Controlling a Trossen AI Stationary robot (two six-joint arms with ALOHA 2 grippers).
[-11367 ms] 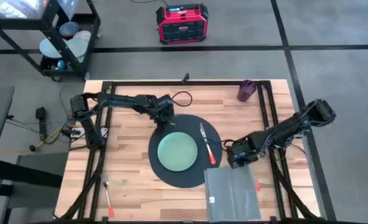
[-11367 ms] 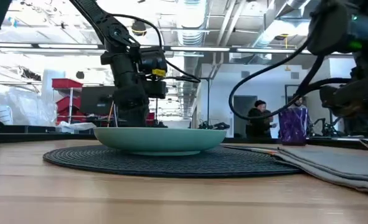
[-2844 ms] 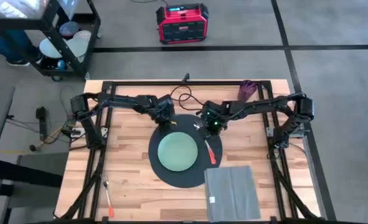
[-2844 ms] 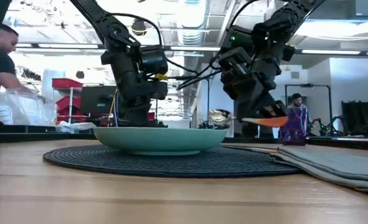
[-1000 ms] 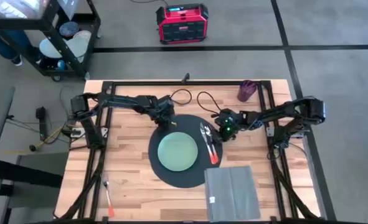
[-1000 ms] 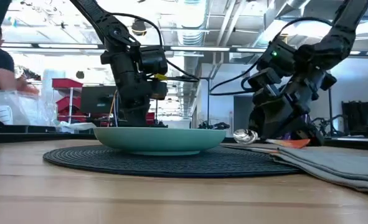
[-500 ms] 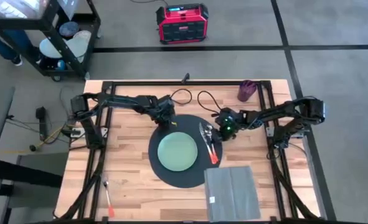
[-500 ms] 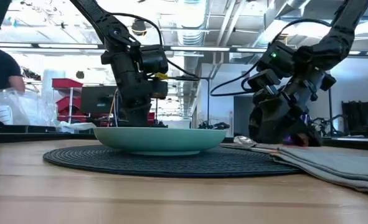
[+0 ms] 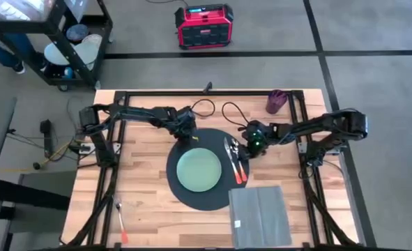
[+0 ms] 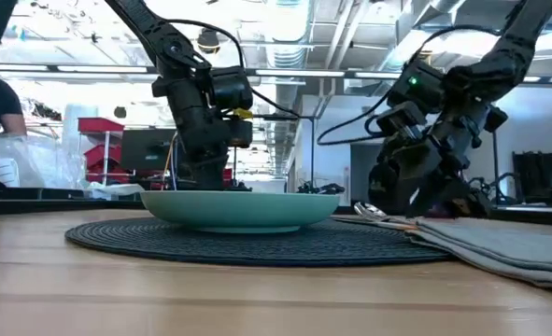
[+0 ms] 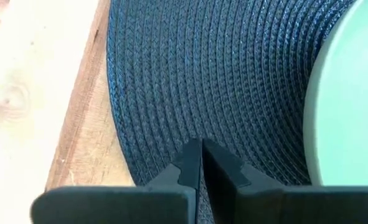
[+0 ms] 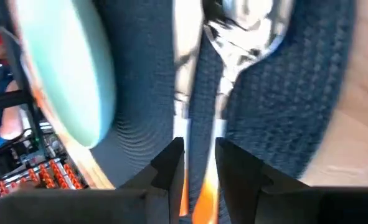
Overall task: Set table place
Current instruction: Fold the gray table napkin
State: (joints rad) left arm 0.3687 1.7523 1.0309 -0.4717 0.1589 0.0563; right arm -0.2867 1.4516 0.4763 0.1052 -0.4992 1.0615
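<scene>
High view shows plate (image 9: 199, 169), knife and spoon (image 9: 233, 153) on the mat (image 9: 180, 194); right end effector (image 9: 247, 149) spread, left end effector (image 9: 189, 137) pressed together; fork (image 9: 120, 221) left.

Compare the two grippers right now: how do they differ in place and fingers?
The left gripper sits at the placemat's far edge beyond the plate; the right gripper is at the mat's right edge by the cutlery. The left fingers are shut with nothing seen between them; the right fingers stand apart, the orange-handled cutlery showing between them. Both are low over the mat.
</scene>
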